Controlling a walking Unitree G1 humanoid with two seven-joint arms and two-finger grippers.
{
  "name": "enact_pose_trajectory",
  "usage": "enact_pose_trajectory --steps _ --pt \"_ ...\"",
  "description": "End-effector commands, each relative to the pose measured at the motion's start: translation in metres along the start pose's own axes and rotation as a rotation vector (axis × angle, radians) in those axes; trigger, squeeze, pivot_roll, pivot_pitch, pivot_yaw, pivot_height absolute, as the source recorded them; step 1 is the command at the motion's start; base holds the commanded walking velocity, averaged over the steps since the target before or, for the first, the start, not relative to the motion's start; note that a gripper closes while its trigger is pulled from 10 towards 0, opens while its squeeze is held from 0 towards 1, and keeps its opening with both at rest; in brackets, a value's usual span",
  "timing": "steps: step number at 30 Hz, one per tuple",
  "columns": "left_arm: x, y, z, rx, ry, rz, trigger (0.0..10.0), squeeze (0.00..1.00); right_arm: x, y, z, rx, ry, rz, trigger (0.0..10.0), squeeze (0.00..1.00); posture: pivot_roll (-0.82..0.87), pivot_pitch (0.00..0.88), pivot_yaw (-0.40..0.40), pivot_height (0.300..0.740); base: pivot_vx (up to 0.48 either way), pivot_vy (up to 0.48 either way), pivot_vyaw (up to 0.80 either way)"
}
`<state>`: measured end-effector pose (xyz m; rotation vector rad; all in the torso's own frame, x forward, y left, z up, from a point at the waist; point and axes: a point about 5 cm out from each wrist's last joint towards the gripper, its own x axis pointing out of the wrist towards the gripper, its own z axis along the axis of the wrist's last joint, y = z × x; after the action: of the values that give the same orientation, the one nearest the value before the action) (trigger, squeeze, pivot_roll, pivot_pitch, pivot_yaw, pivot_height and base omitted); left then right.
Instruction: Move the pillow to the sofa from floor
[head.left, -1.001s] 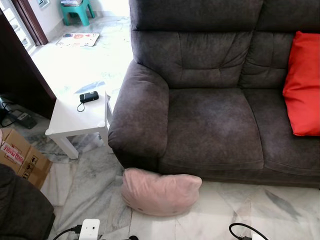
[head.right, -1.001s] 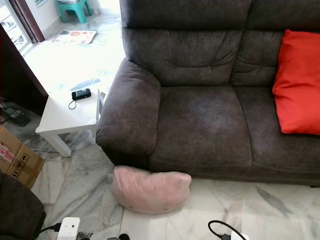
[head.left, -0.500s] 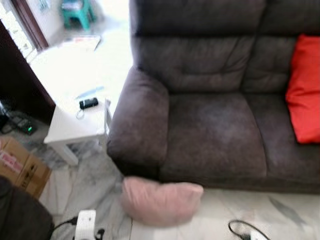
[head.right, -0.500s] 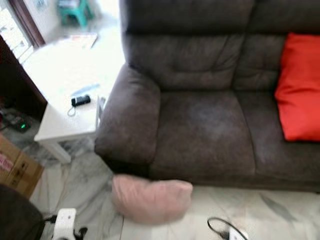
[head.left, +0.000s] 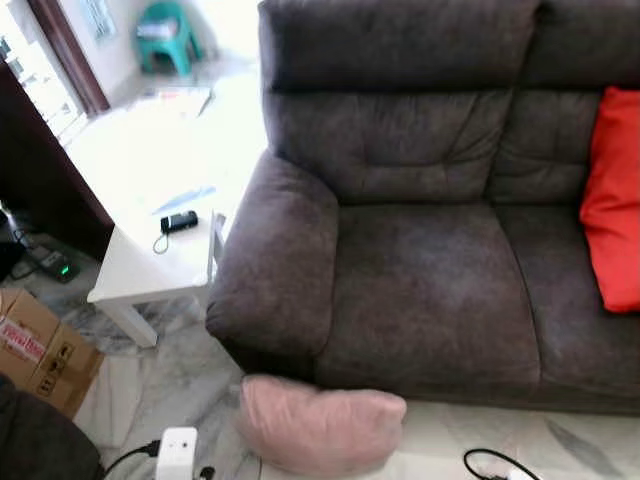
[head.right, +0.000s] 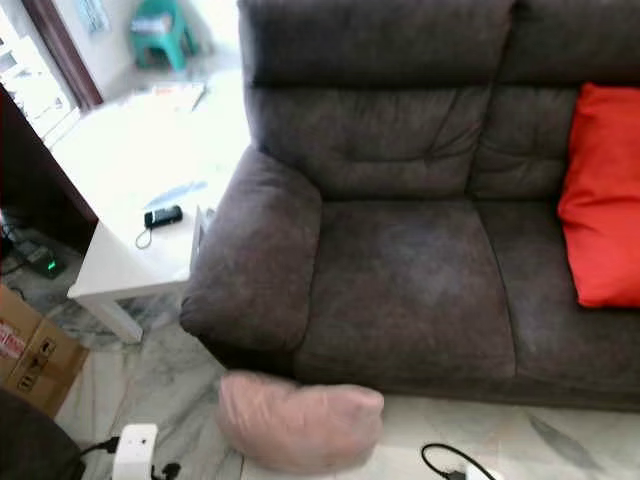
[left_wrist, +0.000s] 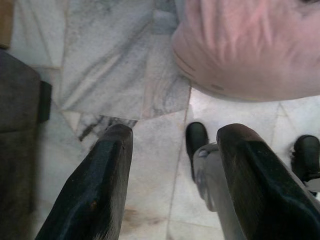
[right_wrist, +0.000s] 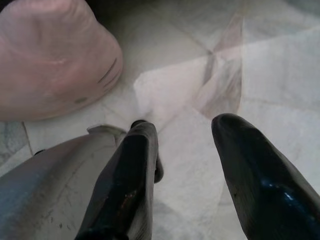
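A pale pink pillow (head.left: 322, 427) lies on the marble floor, pressed against the front of the dark grey sofa (head.left: 420, 290) below its left armrest. In the left wrist view the pillow (left_wrist: 250, 47) lies ahead of my left gripper (left_wrist: 172, 150), whose black fingers stand open above the floor with nothing between them. The right wrist view has the same pillow (right_wrist: 52, 55) off to one side of my right gripper (right_wrist: 182, 145), also open and empty over the tiles.
A red cushion (head.left: 615, 200) leans at the sofa's right end. A white side table (head.left: 160, 260) with a small black device (head.left: 179, 221) stands left of the armrest. A cardboard box (head.left: 35, 345) lies on the floor.
The whole view has shifted: the sofa and pillow sit lower in the picture and more of the backrest shows. The pillow itself lies where it did.
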<state>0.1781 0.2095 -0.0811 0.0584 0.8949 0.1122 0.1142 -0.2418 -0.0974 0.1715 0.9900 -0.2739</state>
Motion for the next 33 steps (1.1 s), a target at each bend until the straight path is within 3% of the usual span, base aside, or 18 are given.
enact_pose_trajectory --steps 1,7,11,16,17,18,21,22,23,24,25,26,30,33 --pt "-0.003 0.009 -0.013 0.012 0.044 0.020 10.0 0.00 0.000 0.005 -0.002 0.002 0.004 0.013 10.0 0.00 -0.07 0.110 0.011 0.740 0.000 0.000 0.00" --pt "-0.002 0.009 -0.005 0.038 -0.011 0.017 10.0 0.00 0.000 0.006 0.000 -0.013 -0.010 0.025 10.0 0.00 -0.06 0.111 0.011 0.740 0.000 0.000 0.00" --pt "0.001 0.012 0.020 0.038 -0.118 0.045 10.0 0.00 0.000 0.007 0.005 -0.050 -0.054 0.043 10.0 0.00 -0.06 0.114 0.011 0.740 0.000 0.000 0.00" --pt "0.002 0.015 0.069 0.013 -0.343 0.077 10.0 0.00 0.000 0.009 0.013 -0.082 -0.142 0.074 10.0 0.00 -0.07 0.113 0.012 0.740 0.000 0.000 0.00" --pt "0.000 0.015 0.090 0.010 -0.446 0.090 10.0 0.00 -0.001 0.010 0.016 -0.089 -0.170 0.081 10.0 0.00 -0.06 0.112 0.011 0.740 0.000 0.000 0.00" --pt "0.000 0.015 0.090 0.010 -0.446 0.090 10.0 0.00 -0.001 0.010 0.016 -0.089 -0.170 0.081 10.0 0.00 -0.06 0.112 0.011 0.740 0.000 0.000 0.00" --pt "-0.016 0.010 0.147 0.052 -0.744 0.107 10.0 0.00 -0.003 0.011 0.023 -0.095 -0.250 0.101 10.0 0.00 -0.06 0.111 0.009 0.740 0.000 0.000 0.00" --pt "-0.016 0.010 0.147 0.052 -0.744 0.107 10.0 0.00 -0.003 0.011 0.023 -0.095 -0.250 0.101 10.0 0.00 -0.06 0.111 0.009 0.740 0.000 0.000 0.00" --pt "-0.021 0.005 0.155 0.067 -0.798 0.095 10.0 0.00 0.001 0.025 0.055 -0.113 -0.377 0.135 10.0 0.00 -0.05 0.108 0.007 0.740 0.000 0.000 0.00" --pt "-0.029 -0.001 0.165 0.118 -0.881 0.083 10.0 0.00 -0.003 0.060 0.131 -0.139 -0.649 0.199 10.0 0.00 -0.05 0.103 0.010 0.740 0.000 0.000 0.00" --pt "-0.034 -0.002 0.170 0.126 -0.921 0.084 10.0 0.00 -0.008 0.069 0.154 -0.133 -0.739 0.218 10.0 0.00 -0.05 0.103 0.011 0.740 0.000 0.000 0.00" --pt "-0.039 -0.002 0.173 0.124 -0.955 0.087 10.0 0.00 -0.012 0.072 0.166 -0.122 -0.790 0.226 10.0 0.00 -0.05 0.103 0.011 0.740 0.000 0.000 0.00" --pt "-0.047 -0.001 0.177 0.097 -1.000 0.094 10.0 0.00 -0.020 0.078 0.179 -0.135 -0.883 0.229 10.0 0.00 -0.06 0.086 0.021 0.740 0.000 0.000 0.00" --pt "-0.060 -0.007 0.179 0.110 -1.051 0.075 10.0 0.00 -0.038 0.091 0.197 -0.136 -1.029 0.258 10.0 0.00 -0.06 0.071 0.024 0.740 0.000 0.000 0.00"
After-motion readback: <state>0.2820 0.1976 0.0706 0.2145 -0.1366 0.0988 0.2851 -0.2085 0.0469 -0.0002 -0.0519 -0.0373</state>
